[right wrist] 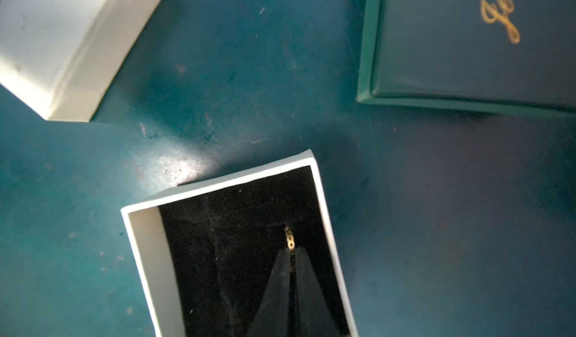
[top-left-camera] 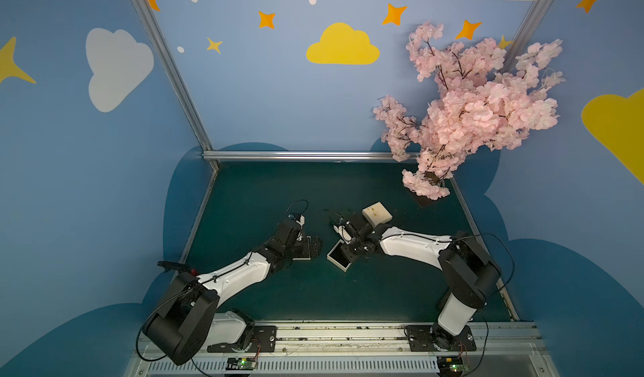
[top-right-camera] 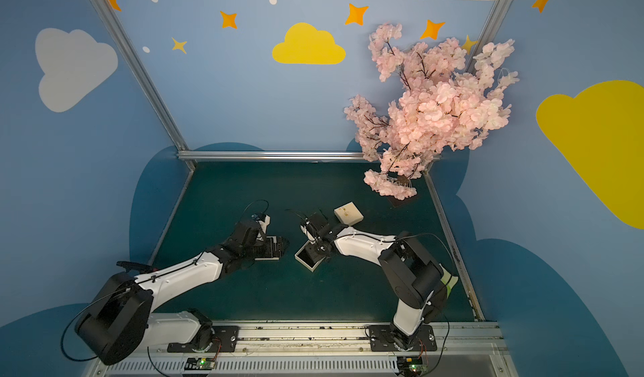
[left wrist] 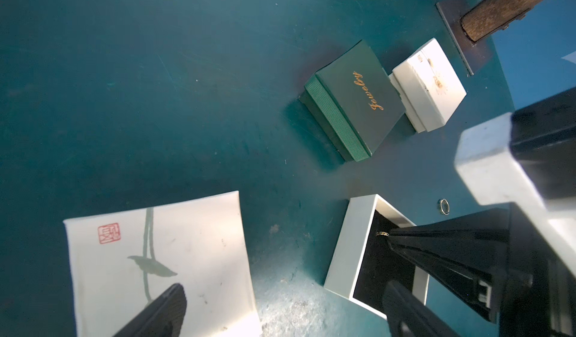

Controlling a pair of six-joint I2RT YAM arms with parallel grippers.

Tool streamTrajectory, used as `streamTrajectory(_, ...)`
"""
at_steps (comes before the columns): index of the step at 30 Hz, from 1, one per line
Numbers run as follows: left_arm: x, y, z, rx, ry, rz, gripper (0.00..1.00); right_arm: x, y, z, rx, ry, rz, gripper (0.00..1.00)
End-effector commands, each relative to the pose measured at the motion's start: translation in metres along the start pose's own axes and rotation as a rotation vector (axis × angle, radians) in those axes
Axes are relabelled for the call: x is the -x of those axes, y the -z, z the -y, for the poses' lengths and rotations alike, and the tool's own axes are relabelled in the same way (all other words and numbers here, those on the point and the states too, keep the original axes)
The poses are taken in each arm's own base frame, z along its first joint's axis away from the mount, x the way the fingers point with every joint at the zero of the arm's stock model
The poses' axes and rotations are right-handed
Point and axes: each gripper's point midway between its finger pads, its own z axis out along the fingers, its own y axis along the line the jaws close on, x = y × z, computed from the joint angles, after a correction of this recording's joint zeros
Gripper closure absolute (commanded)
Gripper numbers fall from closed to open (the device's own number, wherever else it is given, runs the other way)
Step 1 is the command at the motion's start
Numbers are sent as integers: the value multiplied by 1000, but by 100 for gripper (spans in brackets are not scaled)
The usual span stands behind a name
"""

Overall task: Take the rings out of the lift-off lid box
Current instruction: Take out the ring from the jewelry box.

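While peering into the open white box (right wrist: 218, 184) mid-table, caught the right gripper (right wrist: 291, 251) pinched shut on a goldish ring (right wrist: 289, 236) in there. Spotted a second ring (left wrist: 444, 206) lying on the mat (left wrist: 156, 86) just right of the box. Found the left gripper (left wrist: 285, 285) gaping wide, holding nothing, above the leaf-print lid (left wrist: 187, 242) further left.

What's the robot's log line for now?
right gripper: shut on gold ring | where: inside open box | left gripper: open | silver ring: on table

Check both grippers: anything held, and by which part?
Right gripper pinches a small gold-coloured perforated metal ring across its band, part of which pokes past the tips, at the open white black-lined box. Left gripper is open, holding nothing.
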Motion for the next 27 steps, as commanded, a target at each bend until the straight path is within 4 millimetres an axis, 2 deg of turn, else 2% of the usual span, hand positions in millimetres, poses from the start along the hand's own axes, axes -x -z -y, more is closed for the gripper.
streamTrajectory(1, 9, 3, 3, 8, -17, 18, 1, -6, 6, 4, -31, -56, -12, 94)
streamTrajectory(7, 11, 7, 0, 25, -9, 38, 1, -7, 11, 12, -80, -251, -19, 98)
streamTrajectory(16, 7, 2, 14, -14, -3, 21, 0, -18, 20, 18, -117, -516, -30, 100)
streamTrajectory(22, 3, -6, 30, -71, 15, -9, 0, -14, 34, 25, -170, -516, 71, 100)
streamTrajectory(27, 0, -14, 43, -110, 20, -35, 1, -9, 43, 24, -149, -488, 138, 97)
